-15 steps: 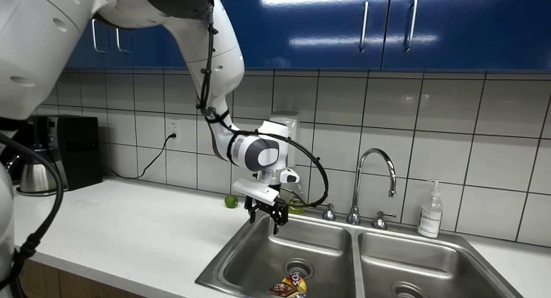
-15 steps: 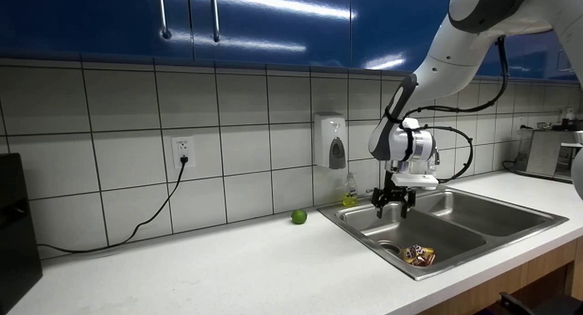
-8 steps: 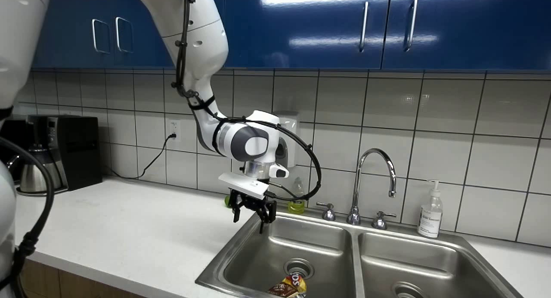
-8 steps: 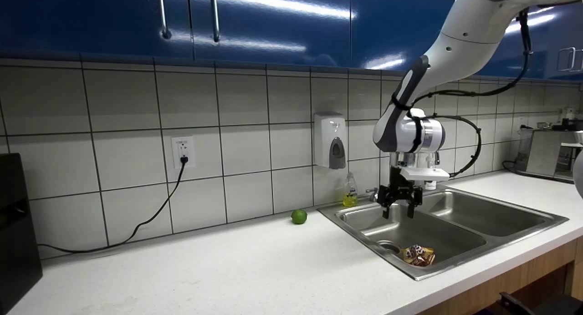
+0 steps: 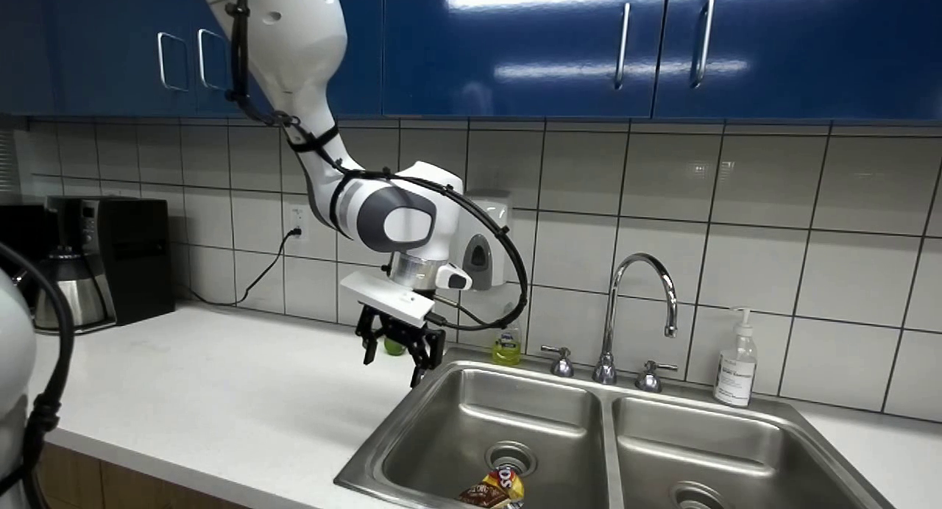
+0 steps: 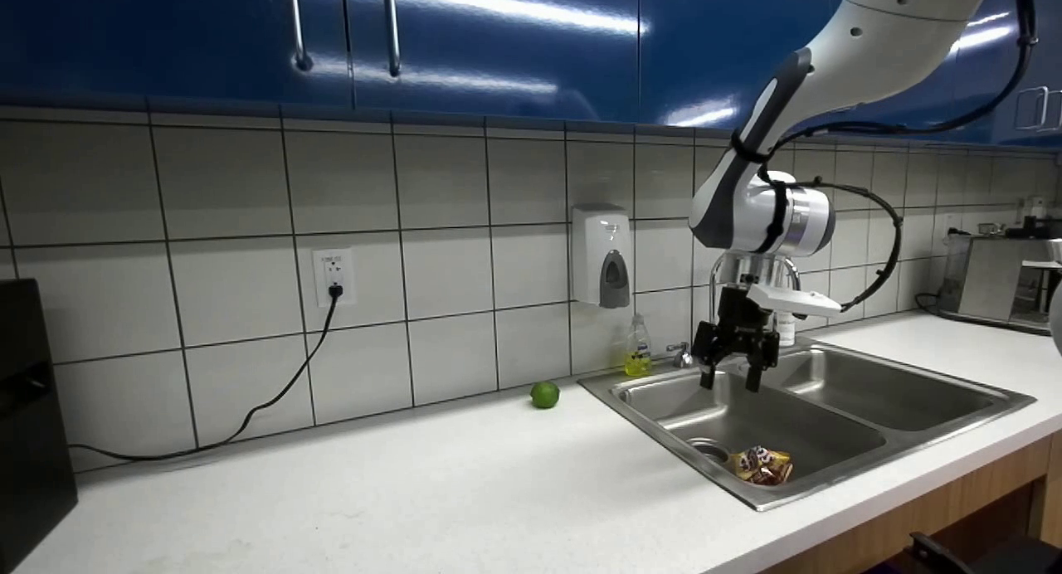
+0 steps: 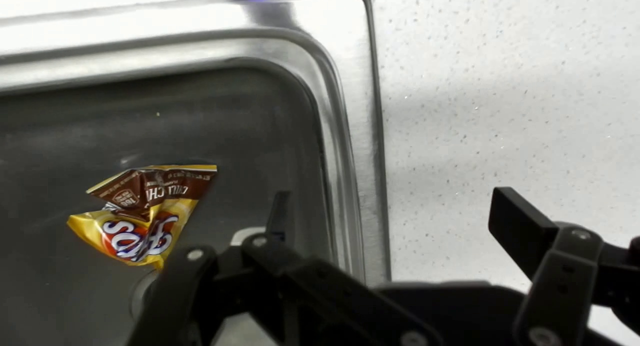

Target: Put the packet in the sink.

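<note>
The packet (image 5: 494, 488) is a crumpled yellow, red and brown snack bag. It lies on the floor of the sink's near-side basin, by the drain, and also shows in an exterior view (image 6: 762, 466) and in the wrist view (image 7: 145, 213). The steel double sink (image 5: 401, 421) also shows in an exterior view (image 6: 674, 441) and the wrist view (image 7: 367, 136). My gripper (image 5: 393, 368) is open and empty, above the sink's edge and the counter, apart from the packet. It also shows in an exterior view (image 6: 730, 383), and its spread fingers show in the wrist view (image 7: 392, 206).
A green lime (image 6: 545, 394) lies on the white counter (image 6: 398, 483) by the wall. A yellow soap bottle (image 6: 638, 350), the faucet (image 5: 640, 262) and a pump bottle (image 5: 736, 365) stand behind the sink. A black coffee machine (image 5: 136, 259) stands at the counter's far end.
The arm and open gripper have risen and drawn back, leftward in an exterior view, from over the basin to near the sink's edge. The packet has not moved.
</note>
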### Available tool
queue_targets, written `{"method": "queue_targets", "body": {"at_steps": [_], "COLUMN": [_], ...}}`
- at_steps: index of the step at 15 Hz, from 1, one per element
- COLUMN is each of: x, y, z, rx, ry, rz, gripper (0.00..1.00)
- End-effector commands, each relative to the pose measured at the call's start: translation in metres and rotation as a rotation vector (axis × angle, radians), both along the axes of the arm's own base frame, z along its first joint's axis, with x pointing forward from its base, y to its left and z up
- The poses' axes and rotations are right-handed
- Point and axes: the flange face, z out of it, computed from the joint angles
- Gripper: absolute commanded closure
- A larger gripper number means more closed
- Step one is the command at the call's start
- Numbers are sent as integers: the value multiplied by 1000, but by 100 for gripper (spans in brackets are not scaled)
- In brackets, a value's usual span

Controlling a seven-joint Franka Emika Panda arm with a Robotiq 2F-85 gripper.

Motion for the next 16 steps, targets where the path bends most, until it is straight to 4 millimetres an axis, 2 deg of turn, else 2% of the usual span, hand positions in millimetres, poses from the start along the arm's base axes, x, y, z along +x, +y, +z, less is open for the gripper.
{"method": "queue_targets", "body": {"at_steps": [1,9,10,13,16], "x": [-26,-39,-31,-33,-34], "y": [10,20,18,20,19], "z": [24,57,40,51,52], "rx": [46,46,43,46,47], "ry": [-15,3,3,-2,-1], "rz": [41,98,71,82,82], "gripper": [0,0,0,0,0]}}
